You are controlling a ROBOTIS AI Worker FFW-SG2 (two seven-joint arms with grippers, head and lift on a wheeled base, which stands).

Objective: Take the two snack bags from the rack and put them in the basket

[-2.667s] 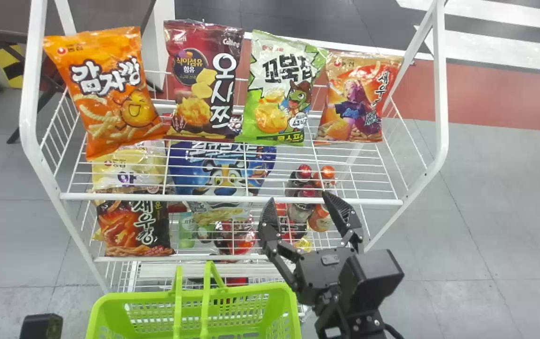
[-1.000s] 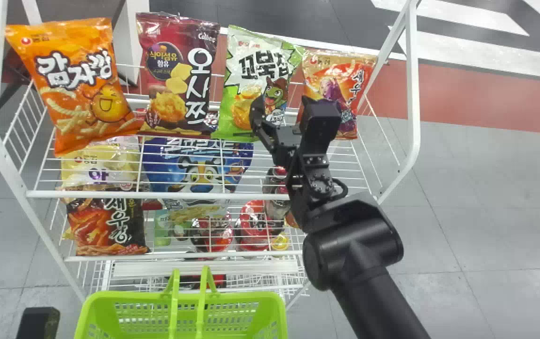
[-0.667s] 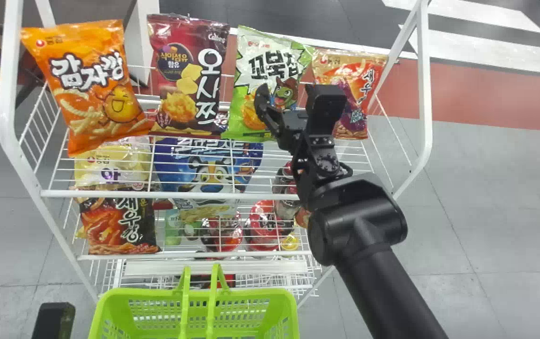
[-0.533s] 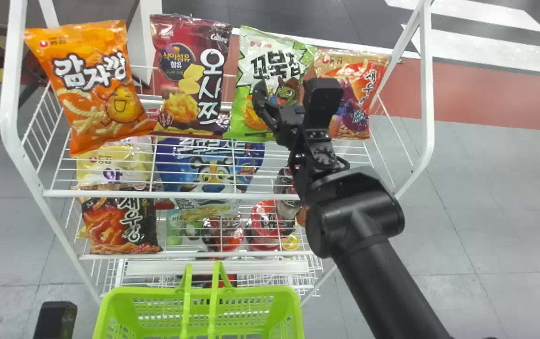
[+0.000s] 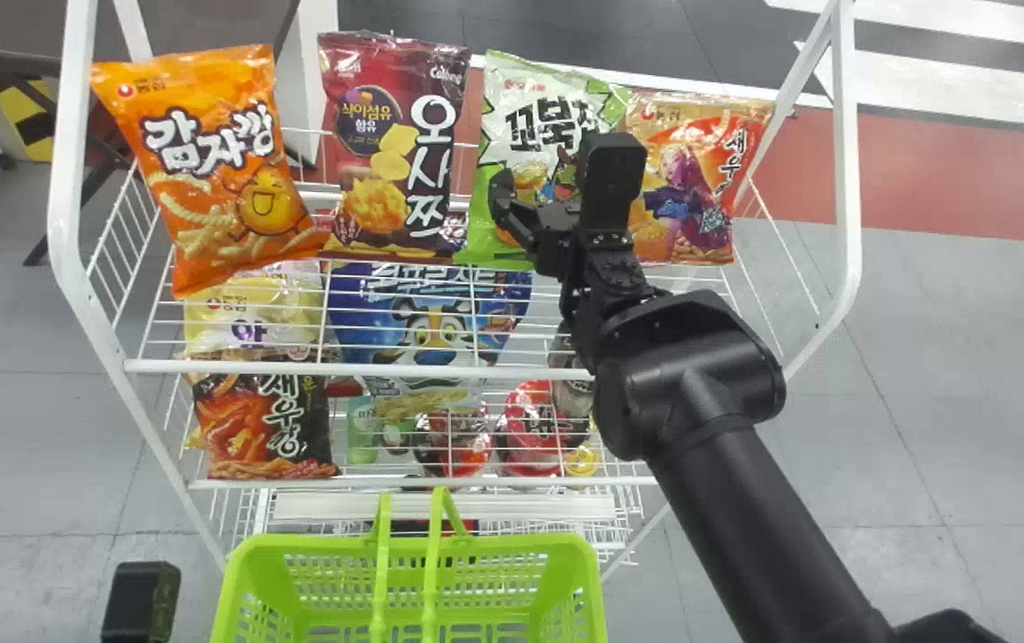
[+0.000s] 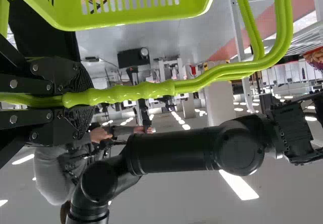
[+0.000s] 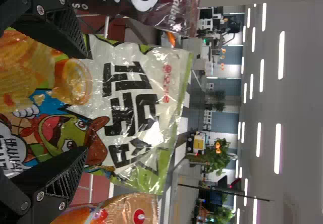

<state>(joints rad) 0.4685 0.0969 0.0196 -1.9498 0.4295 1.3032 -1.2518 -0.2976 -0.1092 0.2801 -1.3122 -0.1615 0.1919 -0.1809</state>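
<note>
Upper centre of the head view, my spread black right gripper flanks a green-and-white plastic snack bag; my black left gripper pinches lime plastic basket handles; both bags seemingly await loading.

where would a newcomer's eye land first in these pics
Probably on the lime-green basket at the bottom of the head view. Above it, four bright snack bags line the upper shelf of the white rack. Then there is the black right arm, slanting up from the lower right, its open jaws on either side of the green-and-white bag in the right wrist view.
</note>
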